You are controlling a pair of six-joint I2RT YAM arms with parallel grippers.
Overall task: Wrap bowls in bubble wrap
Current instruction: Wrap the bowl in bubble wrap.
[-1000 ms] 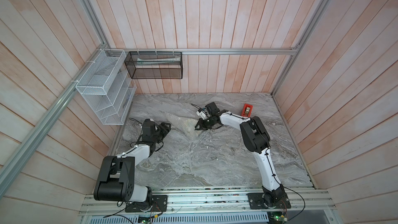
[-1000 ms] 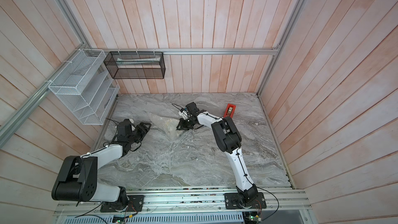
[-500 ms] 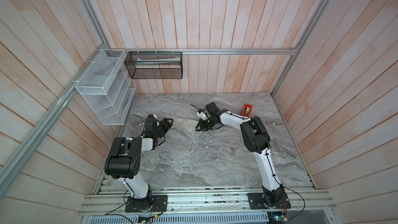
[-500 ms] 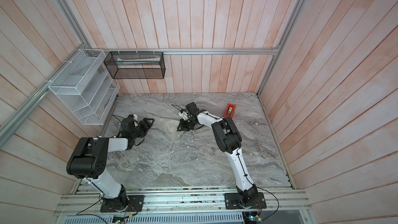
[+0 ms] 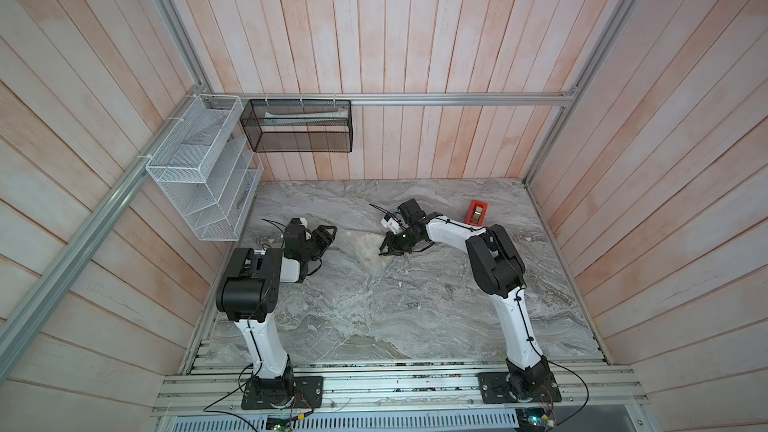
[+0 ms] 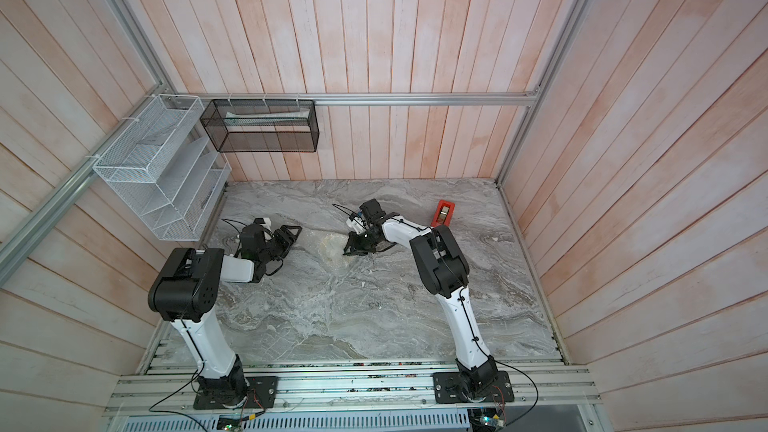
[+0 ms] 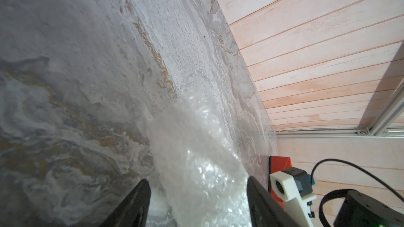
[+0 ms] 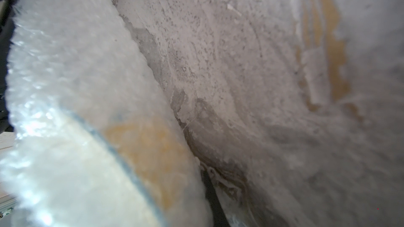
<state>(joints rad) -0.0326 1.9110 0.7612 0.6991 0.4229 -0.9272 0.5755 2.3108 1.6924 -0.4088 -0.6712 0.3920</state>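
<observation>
The bubble wrap (image 5: 365,243) (image 6: 332,245) is bunched into a whitish mound over the bowl at the middle back of the marble table, and the rest of the sheet lies flat around it. In the right wrist view the bowl (image 8: 148,145) shows through the wrap (image 8: 65,62) as an orange band with a blue rim. My right gripper (image 5: 386,249) (image 6: 349,250) is shut on the wrap at the mound's right side; only one dark finger (image 8: 211,195) shows. My left gripper (image 5: 328,234) (image 6: 293,234) (image 7: 196,184) is open just left of the mound, its jaws straddling the wrap (image 7: 201,149).
A red tape dispenser (image 5: 478,211) (image 6: 444,213) (image 7: 279,164) stands at the back right near the wall. A white wire rack (image 5: 199,168) hangs on the left wall and a black mesh basket (image 5: 299,126) on the back wall. Wooden walls close in three sides.
My left arm has swung upright and carried its gripper back and right, up to the mound, with its jaws narrowing a little. The right arm has not moved.
</observation>
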